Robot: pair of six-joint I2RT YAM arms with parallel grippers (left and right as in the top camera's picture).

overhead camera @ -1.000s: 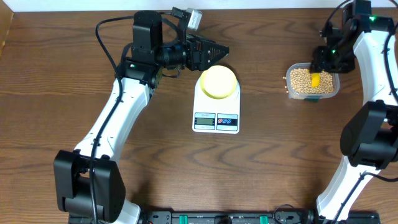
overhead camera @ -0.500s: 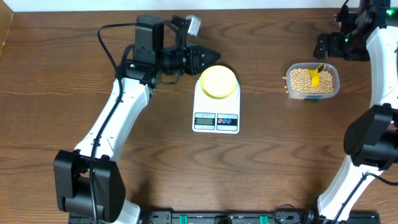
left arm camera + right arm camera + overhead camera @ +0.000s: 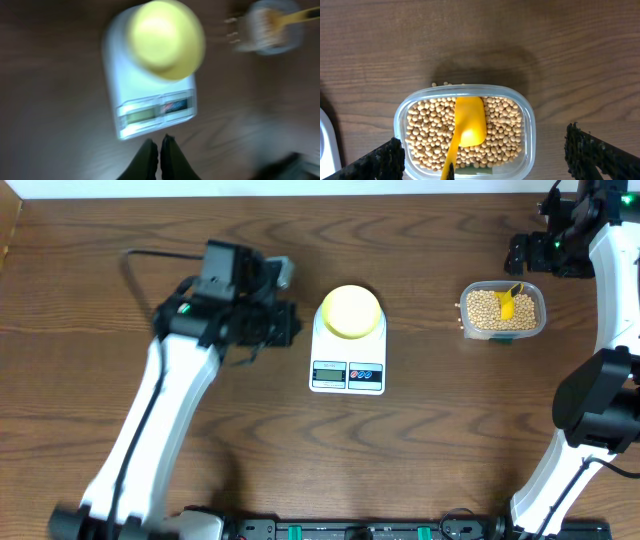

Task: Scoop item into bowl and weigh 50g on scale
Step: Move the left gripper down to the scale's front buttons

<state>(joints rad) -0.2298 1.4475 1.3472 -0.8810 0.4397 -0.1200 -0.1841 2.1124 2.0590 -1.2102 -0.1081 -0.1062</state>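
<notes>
Presently: pre-scoop | left gripper together, empty | right gripper apart above tan round beans, lower frame | next: grasp yellow plastic scoop.

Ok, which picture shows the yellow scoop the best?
The right wrist view. The yellow scoop is close and sharp there, lying on the beans in the clear tub. In the overhead view the scoop looks tiny; the left wrist view shows only its blurry handle in the corner.

Yellow scoop lies in clear tub — on wooden table.
</notes>
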